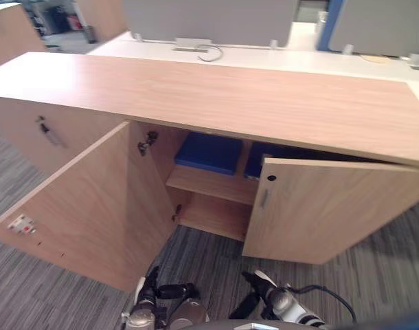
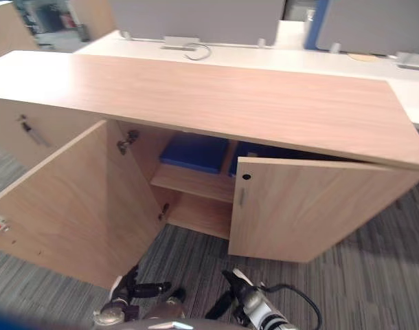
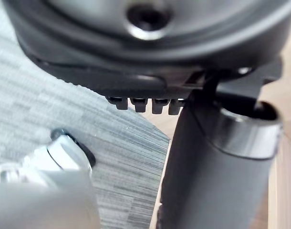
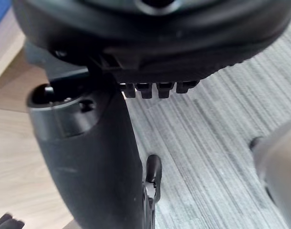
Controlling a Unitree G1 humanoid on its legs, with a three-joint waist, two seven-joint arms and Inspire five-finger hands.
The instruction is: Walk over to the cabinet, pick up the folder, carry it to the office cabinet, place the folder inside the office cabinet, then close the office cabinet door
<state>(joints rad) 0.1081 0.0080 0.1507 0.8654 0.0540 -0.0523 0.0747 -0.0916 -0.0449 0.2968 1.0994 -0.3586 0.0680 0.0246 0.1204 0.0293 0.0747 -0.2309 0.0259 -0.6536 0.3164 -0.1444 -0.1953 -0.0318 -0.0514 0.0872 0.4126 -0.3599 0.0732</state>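
Note:
A blue folder (image 1: 209, 152) lies flat on the upper shelf (image 1: 209, 184) inside the wooden office cabinet (image 1: 230, 96). A second blue item (image 1: 254, 162) lies beside it, partly hidden by the right door. The left door (image 1: 93, 206) is swung wide open towards me and the right door (image 1: 326, 210) stands half open. My left hand (image 1: 158, 292) hangs low over the carpet in front of the left door, fingers relaxed and holding nothing. My right hand (image 1: 264, 290) hangs low before the right door, also open and empty. Carpet shows past each hand in the left wrist view (image 3: 150, 71) and the right wrist view (image 4: 150, 47).
To the left is a closed cabinet front with a metal handle (image 1: 48, 130). Behind the cabinet stands a white desk (image 1: 299, 58) with grey partition panels (image 1: 209, 20) and a cable. Striped grey carpet (image 1: 374, 275) covers the floor in front.

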